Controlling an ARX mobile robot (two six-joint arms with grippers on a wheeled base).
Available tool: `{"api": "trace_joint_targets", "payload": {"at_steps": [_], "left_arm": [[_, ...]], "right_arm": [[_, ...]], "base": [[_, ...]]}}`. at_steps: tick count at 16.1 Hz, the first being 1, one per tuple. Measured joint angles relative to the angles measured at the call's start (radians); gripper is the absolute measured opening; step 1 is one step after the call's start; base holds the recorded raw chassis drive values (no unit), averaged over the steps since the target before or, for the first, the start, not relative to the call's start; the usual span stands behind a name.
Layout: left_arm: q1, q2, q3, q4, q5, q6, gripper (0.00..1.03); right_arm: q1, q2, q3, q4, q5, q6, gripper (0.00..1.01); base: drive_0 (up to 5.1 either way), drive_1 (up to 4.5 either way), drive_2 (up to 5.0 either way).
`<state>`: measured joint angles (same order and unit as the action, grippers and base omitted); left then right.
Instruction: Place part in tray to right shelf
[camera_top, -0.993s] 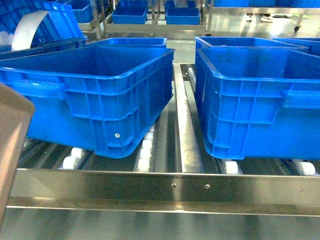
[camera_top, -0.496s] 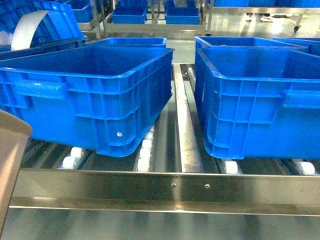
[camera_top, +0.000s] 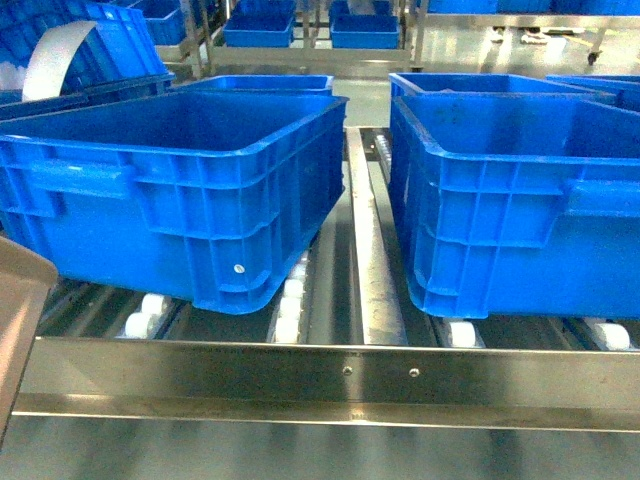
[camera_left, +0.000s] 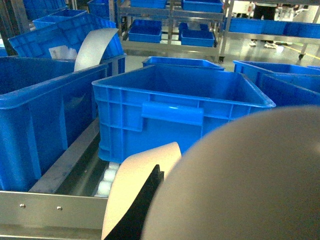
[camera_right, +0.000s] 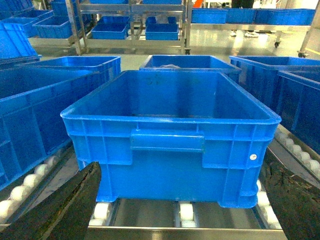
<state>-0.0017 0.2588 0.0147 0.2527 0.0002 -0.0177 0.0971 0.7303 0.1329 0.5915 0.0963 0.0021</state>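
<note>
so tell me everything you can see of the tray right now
Only parts of the tray show. In the left wrist view its smooth cream-beige plastic, curved like a dome, fills the lower right, with a pale flap beside a black part. In the head view one corner pokes in at the lower left edge, in front of the steel shelf rail. No part visible in the right wrist view.

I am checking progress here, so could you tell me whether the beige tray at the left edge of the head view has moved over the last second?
Yes. The tray has dropped, against the left crate's front wall.
</note>
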Motion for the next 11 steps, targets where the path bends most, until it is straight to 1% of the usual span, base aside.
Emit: {"api": "trace_joint_targets", "payload": {"at_steps": [5,6,7,8,11], "left_arm": [[0.000,-0.089,0.000,-0.092,0.000,0.000,0.15],[0.000,-0.186,0.000,-0.218,0.005,0.004,0.15],[0.000,-0.252,0.000,-0.262,0.000,0.002,0.15],[0.001,-0.248,0.000,-0.268,-0.001,0.008,0.15],[0.002,-0.249,0.000,-0.264,-0.003,0.005,0.15]], "right_arm": [[0.000,0.000,0.000,0.000,0.000,0.000,0.98],[0.000,0.000,0.000,0.000,0.000,0.000,0.98],[0.000,0.000,0.000,0.000,0.000,0.000,0.98],[0.000,-0.002,0.000,0.003,-0.002,0.000,0.98],[0.000,-0.001,0.000,0.000,0.000,0.000,0.98]], "base": [[0.0,0.00,0.0],[0.0,0.00,0.0],[0.0,0.00,0.0],[0.0,0.00,0.0],[0.0,0.00,0.0]]}}
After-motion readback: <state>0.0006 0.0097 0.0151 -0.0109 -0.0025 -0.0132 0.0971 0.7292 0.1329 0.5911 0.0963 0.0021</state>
